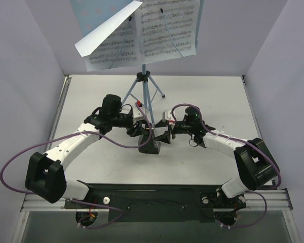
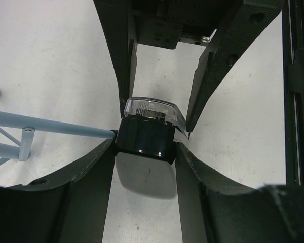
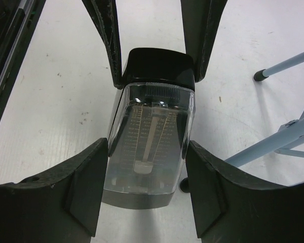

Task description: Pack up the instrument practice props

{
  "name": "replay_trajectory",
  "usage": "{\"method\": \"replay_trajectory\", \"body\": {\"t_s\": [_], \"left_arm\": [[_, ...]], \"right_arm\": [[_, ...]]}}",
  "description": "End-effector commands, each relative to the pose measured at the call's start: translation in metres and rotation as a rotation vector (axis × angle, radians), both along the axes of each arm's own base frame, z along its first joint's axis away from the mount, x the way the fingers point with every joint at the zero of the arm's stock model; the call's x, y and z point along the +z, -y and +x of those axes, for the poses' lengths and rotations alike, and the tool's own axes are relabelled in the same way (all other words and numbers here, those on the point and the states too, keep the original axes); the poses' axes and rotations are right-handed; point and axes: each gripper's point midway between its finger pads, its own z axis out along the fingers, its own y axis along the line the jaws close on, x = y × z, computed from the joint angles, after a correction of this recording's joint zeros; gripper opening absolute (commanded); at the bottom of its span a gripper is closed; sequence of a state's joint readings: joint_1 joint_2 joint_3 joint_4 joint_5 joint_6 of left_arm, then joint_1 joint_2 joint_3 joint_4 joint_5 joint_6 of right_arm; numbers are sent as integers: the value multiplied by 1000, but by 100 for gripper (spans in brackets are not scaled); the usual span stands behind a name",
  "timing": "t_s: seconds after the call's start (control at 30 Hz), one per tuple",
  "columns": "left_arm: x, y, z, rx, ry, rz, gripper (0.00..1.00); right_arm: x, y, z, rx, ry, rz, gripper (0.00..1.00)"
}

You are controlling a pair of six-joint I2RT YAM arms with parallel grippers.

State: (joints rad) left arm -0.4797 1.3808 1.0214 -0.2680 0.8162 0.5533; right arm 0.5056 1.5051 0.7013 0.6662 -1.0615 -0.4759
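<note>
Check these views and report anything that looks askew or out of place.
One white sheet-music page on the music stand is bent forward. It juts out diagonally over the left side instead of lying flat against the stand like the other pages. Nothing else stands out.

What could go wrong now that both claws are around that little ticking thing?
The left gripper and right gripper both clamp the metronome; uneven pulling might pop off its clear cover or drop it.
A tripod leg ends beside it; a bump could topple the music stand.
One sheet-music page hangs folded and may slide off.
</note>
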Motion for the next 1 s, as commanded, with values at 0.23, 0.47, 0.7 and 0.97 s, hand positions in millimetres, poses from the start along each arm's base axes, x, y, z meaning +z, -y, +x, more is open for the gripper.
{"method": "replay_trajectory", "body": {"t_s": [0.23, 0.47, 0.7, 0.97], "left_arm": [[-36, -1, -4, -7, -42, 90, 0], [-32, 26, -21, -69, -24, 52, 0], [-24, 32, -28, -97, 29, 40, 0], [-2, -1, -8, 43, 100, 24, 58]], "right_arm": [[-51, 3, -8, -6, -155, -174, 0], [-62, -5, -26, 72, -148, -295, 0], [-57, -12, -17, 14, -181, -374, 0], [-20, 8, 0, -117, -206, -379, 81]]}}
